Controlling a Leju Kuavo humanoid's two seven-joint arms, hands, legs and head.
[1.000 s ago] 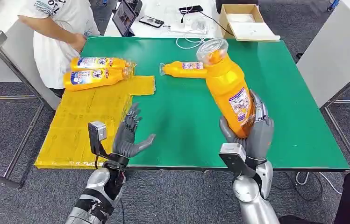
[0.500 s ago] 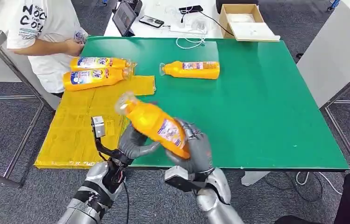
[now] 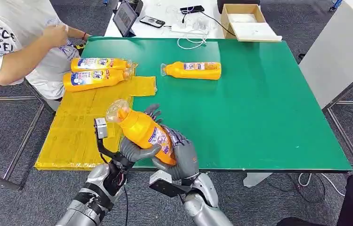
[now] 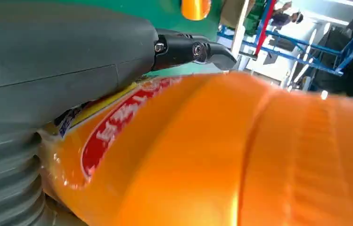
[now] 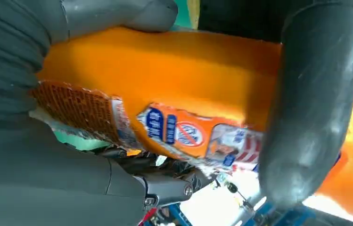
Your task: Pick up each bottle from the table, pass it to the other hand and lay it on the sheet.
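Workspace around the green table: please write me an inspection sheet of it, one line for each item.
Surface: green table; a yellow sheet covers its left part.
Job's things: two orange bottles lie on the sheet's far end; one bottle lies on the bare green; a fourth bottle is held up, cap toward the sheet.
Clutter: cardboard box, tablet and phone on the white table behind.
Hands: left hand is open against the held bottle; right hand grips it.
Cables: white cable at the far edge.
Surroundings: a person at the far left corner; grey carpet.
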